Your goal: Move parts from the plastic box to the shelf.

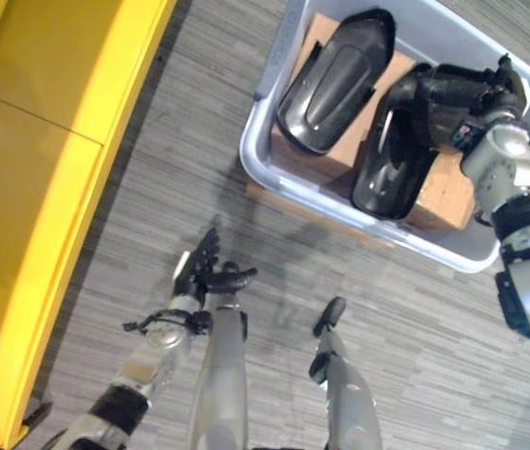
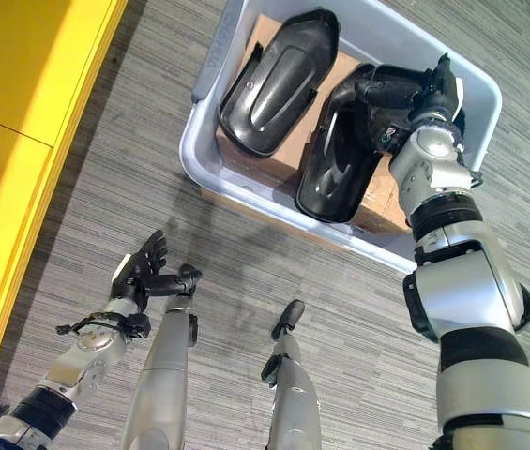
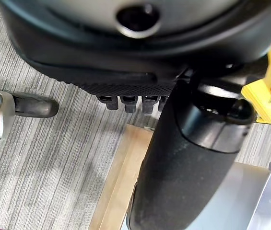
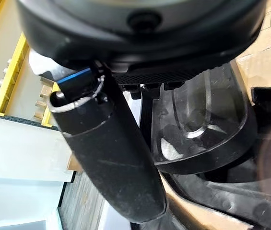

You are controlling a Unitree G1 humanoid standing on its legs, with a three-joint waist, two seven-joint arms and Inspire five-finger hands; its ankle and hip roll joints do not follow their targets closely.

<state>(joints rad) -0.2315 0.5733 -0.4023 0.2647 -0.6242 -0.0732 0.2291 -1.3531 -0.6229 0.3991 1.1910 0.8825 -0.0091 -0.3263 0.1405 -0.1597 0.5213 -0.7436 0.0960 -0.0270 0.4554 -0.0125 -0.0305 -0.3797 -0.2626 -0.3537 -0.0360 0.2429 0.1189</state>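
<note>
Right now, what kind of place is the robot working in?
Probably a workshop or light industrial room: a grey plastic box on grey striped floor holds black moulded parts, with a yellow shelf alongside. The right hand reaches into the box.

Bright even light; glare on black parts (image 1: 335, 80); soft floor (image 1: 152, 225) shadows.

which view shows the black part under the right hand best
The right eye view: the black part shows partly covered in the plastic box, its top end at the right hand. The left eye view shows it too, nearer the frame's edge. The right wrist view shows a close piece of its glossy rim past the fingers.
</note>
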